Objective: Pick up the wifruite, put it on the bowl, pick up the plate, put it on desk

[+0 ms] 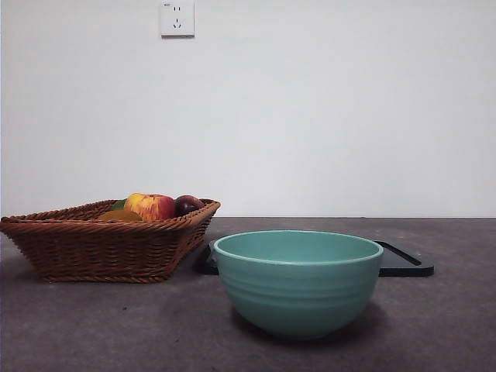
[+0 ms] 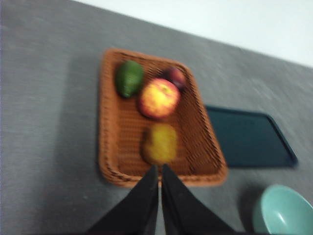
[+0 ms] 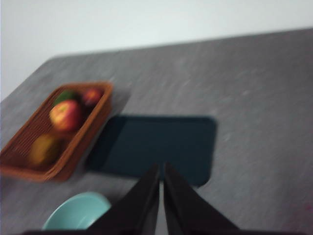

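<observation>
Nearest the front camera stands the bowl (image 1: 297, 280), upright and empty on the desk (image 1: 93, 325), with its rim level. Behind it lies the black tray (image 1: 403, 263), flat on the desk and bare. Beside the tray sits the wicker basket (image 1: 108, 244), which holds four fruits: a red-and-yellow apple (image 2: 159, 98), a green avocado (image 2: 129, 77), a dark plum (image 2: 174, 76) and a yellowish pear-like fruit (image 2: 159, 142). Which of these the task names cannot be told; no plate other than the tray is visible.

Both arms hang high above the desk and neither appears in the front view. The left gripper (image 2: 159, 169) has its jaws pressed together and holds nothing; it hangs short of the near rim of the basket. The right gripper (image 3: 161, 169) is likewise closed and empty, short of the tray's near edge.

Judged status: the pick has not begun; no fruit is in the bowl.

Recommended procedure for the step in hand:
1. Use the left gripper, since it is the one facing the basket.
2. Spread the jaws fully before descending.
3. Centre over the chosen fruit; descend vertically, clear of neighbouring fruit and the woven wall.
4. Close across the widest part; round fruit may roll.
5. Lift above the basket rim before moving toward the bowl.

Both wrist views are blurred.
</observation>
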{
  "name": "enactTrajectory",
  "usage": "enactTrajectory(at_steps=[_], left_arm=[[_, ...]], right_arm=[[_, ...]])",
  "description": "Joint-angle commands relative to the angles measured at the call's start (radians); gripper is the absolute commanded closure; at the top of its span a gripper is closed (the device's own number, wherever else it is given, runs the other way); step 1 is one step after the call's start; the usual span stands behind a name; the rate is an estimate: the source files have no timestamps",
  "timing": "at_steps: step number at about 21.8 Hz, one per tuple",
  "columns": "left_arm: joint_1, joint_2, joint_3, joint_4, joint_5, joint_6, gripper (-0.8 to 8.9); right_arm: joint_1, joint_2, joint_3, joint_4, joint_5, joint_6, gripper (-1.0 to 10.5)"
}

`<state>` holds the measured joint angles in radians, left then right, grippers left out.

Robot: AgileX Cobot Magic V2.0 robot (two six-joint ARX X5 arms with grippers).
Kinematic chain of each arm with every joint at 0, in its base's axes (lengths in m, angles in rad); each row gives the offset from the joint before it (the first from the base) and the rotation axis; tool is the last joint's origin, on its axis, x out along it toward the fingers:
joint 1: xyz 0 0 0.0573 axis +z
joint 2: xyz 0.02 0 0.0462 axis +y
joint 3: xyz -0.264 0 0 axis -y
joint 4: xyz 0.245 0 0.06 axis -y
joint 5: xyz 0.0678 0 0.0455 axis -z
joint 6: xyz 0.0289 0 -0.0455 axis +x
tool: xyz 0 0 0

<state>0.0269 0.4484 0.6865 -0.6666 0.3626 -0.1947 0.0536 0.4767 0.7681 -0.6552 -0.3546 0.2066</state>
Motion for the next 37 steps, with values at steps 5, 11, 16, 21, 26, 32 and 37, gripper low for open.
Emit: enactTrajectory(at_steps=[5,11,16,21,26,32,37], left_arm=[[-0.069,0.134,0.177,-0.137,0.071,0.106,8.03],[-0.220,0.272,0.341,-0.340,0.113,0.183,8.03],[-0.291,0.303,0.351,-0.375,0.163,0.187,8.03],[-0.299,0.303,0.351,-0.373,0.162,0.187,7.99],[-0.299,0.303,0.351,-0.372,0.162,0.186,4.63],[-0.299,0.303,0.351,-0.358,0.162,0.175,3.44],[-0.299,0.318,0.351,-0.344,0.150,0.158,3.45]], right_arm=[[0.014,0.175,0.185,-0.183,-0.130,-0.120,9.4],[0.135,0.284,0.294,-0.360,-0.178,-0.213,9.4],[0.257,0.296,0.297,-0.443,-0.180,-0.246,9.4],[0.310,0.296,0.296,-0.445,-0.180,-0.252,9.4],[0.310,0.296,0.296,-0.445,-0.174,-0.245,6.3],[0.310,0.296,0.296,-0.445,-0.169,-0.240,5.1],[0.310,0.296,0.296,-0.444,-0.169,-0.240,5.1]])
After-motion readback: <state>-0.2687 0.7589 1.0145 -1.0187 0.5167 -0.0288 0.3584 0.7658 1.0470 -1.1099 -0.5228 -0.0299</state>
